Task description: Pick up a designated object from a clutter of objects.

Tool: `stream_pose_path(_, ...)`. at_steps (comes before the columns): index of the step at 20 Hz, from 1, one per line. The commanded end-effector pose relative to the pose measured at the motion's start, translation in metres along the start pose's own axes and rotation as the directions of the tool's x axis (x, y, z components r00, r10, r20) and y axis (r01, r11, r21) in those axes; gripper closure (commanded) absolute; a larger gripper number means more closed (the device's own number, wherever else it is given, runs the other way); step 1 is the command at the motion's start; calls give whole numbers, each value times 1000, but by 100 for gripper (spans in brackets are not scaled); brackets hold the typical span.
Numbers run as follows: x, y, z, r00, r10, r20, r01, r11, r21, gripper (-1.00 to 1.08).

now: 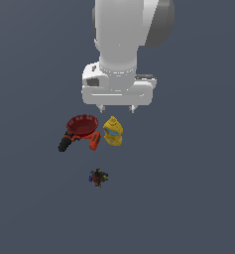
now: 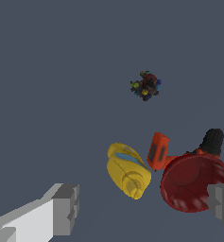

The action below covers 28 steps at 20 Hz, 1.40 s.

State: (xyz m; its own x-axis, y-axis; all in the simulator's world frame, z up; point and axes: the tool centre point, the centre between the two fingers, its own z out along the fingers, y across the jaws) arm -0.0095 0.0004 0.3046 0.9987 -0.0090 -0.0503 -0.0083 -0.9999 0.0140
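The orange-red power drill (image 1: 79, 140) lies on the floor with its black tip (image 1: 64, 145) toward the exterior view's left and its boxy base (image 1: 94, 141) toward the right. Part of the drill (image 2: 158, 151) is hidden behind the dark-red bowl (image 2: 193, 182) in the wrist view. The red bowl (image 1: 82, 125) touches it, and the yellow bottle (image 1: 113, 131) stands just beside the base. My gripper (image 1: 117, 108) hangs open well above the clutter, over the bottle, with nothing between its fingers (image 2: 66, 208).
A tiny dark multicoloured toy (image 1: 98, 177) sits alone, apart from the other items, and shows in the wrist view as toy (image 2: 146, 86). Grey floor (image 1: 188, 188) lies all around.
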Motion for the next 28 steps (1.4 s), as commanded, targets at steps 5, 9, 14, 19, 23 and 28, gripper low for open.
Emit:
stream_pose_path(5,1,-6,-3,1000,-15,-8,15,1000,7,-60)
stream_pose_path(9,1,-11,-6,1000,-25,-16,25,1000,11,-60)
stream_pose_path(14,4,-5,-2,1000,-18,-4,18,1000,11,-60)
stream_pose_path(19,11,10,10,1000,0,28,0,1000,10,-60)
stream_pose_path(23,19,30,25,997,23,69,-23,1000,10,-60)
stream_pose_path(28,30,65,53,988,61,139,-63,998,8,-60)
